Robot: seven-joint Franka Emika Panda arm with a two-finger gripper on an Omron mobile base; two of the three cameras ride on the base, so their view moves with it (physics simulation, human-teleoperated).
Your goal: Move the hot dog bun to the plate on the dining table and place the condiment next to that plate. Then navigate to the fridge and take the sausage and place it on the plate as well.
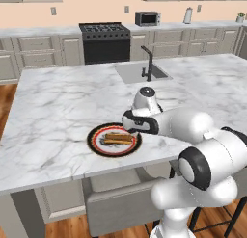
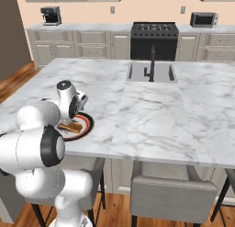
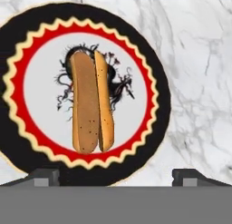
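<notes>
We are in a home kitchen, a rendered one. In front of us stands a large island desk (image 1: 58, 107) with a white-grey veined marble top, a built-in sink (image 1: 137, 72) and a black faucet (image 1: 148, 63). Along the far wall we see beige panelled cabinets (image 1: 38, 51), a black oven (image 1: 105, 42) with a gas hob, a toaster oven (image 1: 147, 18) and a coffee machine (image 2: 50, 15) on the counter. Grey upholstered stools (image 2: 173, 196) tuck under the island, the floor (image 2: 18, 81) is warm wood, and a decorated plate (image 1: 94, 143) with a bun (image 1: 117, 138) sits on the marble.

Bright even rendered light, faint shadows, perhaps slightly soft
</notes>
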